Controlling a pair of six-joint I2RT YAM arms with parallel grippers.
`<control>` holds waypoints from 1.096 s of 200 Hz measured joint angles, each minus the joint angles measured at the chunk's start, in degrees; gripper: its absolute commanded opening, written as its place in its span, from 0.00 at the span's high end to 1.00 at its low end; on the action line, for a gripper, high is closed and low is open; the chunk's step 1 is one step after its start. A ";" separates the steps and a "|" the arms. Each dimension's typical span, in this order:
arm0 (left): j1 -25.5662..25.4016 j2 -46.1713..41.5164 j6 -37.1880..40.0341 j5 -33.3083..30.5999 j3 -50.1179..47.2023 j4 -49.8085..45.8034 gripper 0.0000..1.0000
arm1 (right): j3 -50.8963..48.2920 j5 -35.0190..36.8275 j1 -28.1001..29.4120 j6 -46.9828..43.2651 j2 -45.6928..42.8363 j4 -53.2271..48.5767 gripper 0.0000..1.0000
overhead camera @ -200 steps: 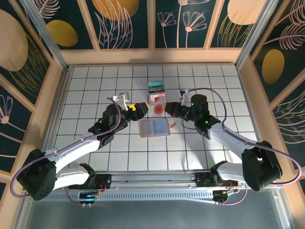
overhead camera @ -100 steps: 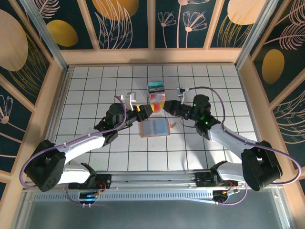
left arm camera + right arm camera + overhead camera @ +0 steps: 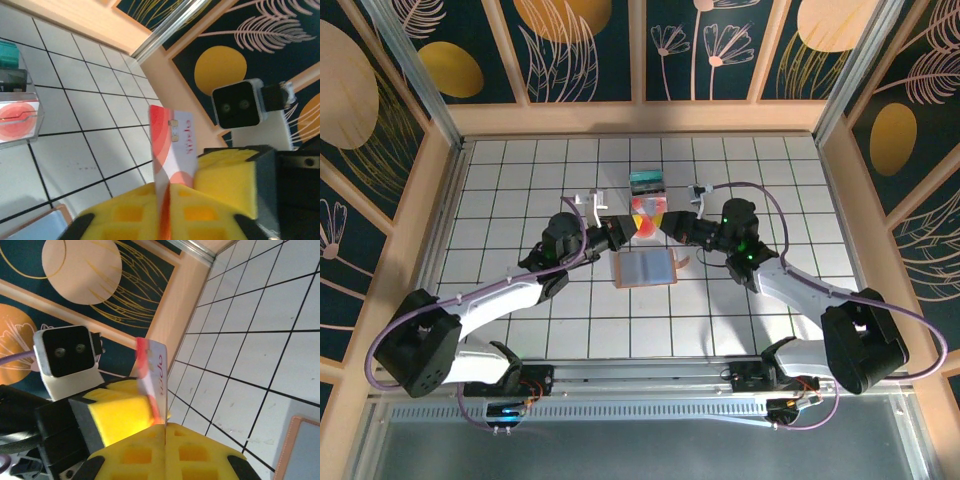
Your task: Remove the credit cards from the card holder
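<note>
Your left gripper (image 3: 165, 199) has closed onto pink-white card (image 3: 174, 142); right gripper (image 3: 163, 432) pinches same card. Card holder (image 3: 645, 268) lies open just nearside; free tiles around, walls well apart.

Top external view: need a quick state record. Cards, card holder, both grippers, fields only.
held card: pink-white with red circle, on edge, off the table
left gripper: shut on the held card
right gripper: shut on the same held card, from the opposite side
card holder: lying open, blue-grey inside up, nearer the arm bases than the grippers
teal card: in a clear stand on the table, beyond the grippers
second red-circle card: in a clear stand on the table, next to the teal card
cards left in holder: cannot tell
</note>
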 measured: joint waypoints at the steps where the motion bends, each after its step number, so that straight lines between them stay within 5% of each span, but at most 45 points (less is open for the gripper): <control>1: 0.00 -0.07 -0.17 -0.04 0.07 0.00 1.00 | 0.00 0.04 -0.02 0.00 0.04 -0.04 0.95; 37: -0.13 -0.61 2.36 0.09 0.85 -1.53 1.00 | 0.07 0.35 -0.02 -0.44 0.37 -0.81 0.78; 67: -0.28 -0.76 5.92 -0.57 1.77 -3.67 1.00 | 0.52 0.31 0.09 -1.68 0.28 -2.56 0.50; 112: -0.28 -4.44 15.89 -6.10 3.65 -11.72 1.00 | 1.44 2.21 -0.28 -4.02 -1.97 -9.33 0.36; 147: 0.44 -5.53 24.50 -8.61 6.71 -17.05 1.00 | 3.39 9.09 -0.72 -8.02 -5.77 -19.10 0.01; 219: 3.28 5.40 44.22 -7.23 19.37 -28.13 1.00 | 5.88 25.38 -0.87 -12.68 -12.76 -34.62 0.01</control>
